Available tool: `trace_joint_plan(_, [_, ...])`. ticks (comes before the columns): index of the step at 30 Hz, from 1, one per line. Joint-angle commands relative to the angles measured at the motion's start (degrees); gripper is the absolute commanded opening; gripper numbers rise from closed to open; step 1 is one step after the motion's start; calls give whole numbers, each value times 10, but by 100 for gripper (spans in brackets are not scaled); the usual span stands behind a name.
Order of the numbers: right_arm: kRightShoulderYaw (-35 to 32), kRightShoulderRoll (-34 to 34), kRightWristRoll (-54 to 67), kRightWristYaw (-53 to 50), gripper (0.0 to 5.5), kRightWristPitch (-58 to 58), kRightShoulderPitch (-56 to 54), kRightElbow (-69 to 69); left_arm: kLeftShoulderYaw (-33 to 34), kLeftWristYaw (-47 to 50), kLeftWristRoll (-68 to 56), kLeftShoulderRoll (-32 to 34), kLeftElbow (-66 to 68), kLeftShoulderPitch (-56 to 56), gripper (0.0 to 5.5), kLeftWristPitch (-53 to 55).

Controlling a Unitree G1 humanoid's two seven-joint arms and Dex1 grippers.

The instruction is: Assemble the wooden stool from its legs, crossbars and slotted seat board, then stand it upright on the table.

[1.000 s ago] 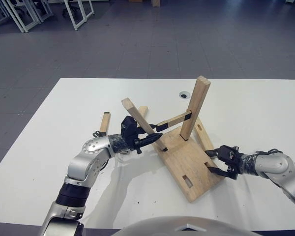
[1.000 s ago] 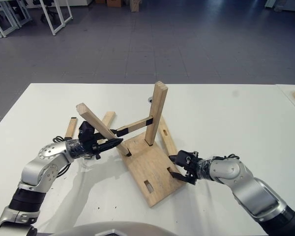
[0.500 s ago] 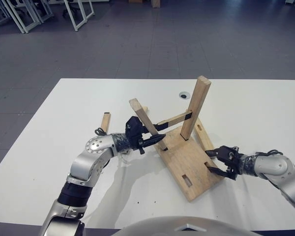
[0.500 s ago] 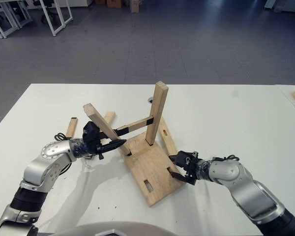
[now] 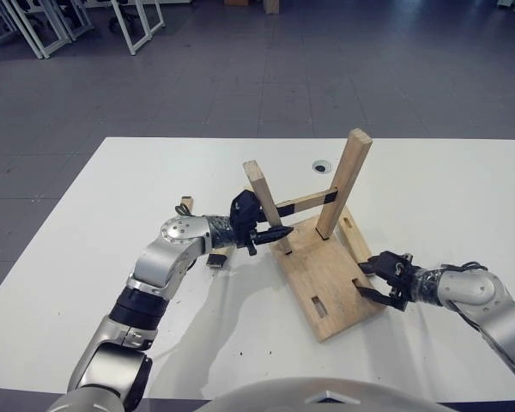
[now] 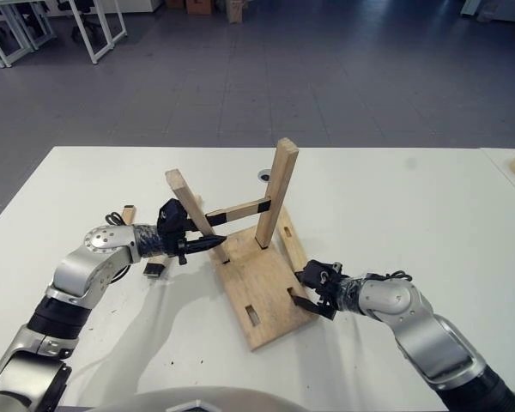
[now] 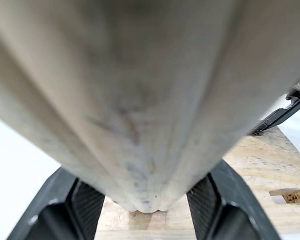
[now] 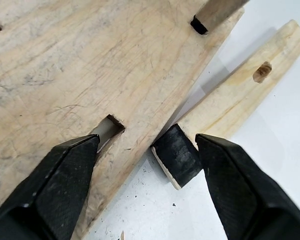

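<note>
White tabletop (image 5: 103,206), grey floor (image 5: 240,77) beyond.
Pale seat board (image 5: 326,279) with upright leg (image 5: 345,176); left fingers (image 7: 82,205) clamp leaning leg (image 5: 259,190); right fingers (image 8: 65,180) apart at board's edge.

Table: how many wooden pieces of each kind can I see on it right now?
Seat board: 1
Legs standing in the board: 2
Crossbar joining them: 1
Loose sticks lying flat: 3
Total in sight: 7
</note>
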Motion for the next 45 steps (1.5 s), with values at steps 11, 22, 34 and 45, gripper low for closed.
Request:
trace_joint_plan(11, [-160,130,167,-49,457,181,-123,-42,-55,32,89,43,56,67,206,3])
trace_joint_plan(22, [-220,350,319,-202,387,372,-227,-155,-55,37,87,35,62,59,206,0])
trace_joint_plan(34, [10,433,46,-354,313,107,-304,36,-67,41,89,22,78,44,206,-10])
trace_joint_plan(45, [58,442,16,-319,313,89,-262,29,-66,45,87,20,77,45,206,-9])
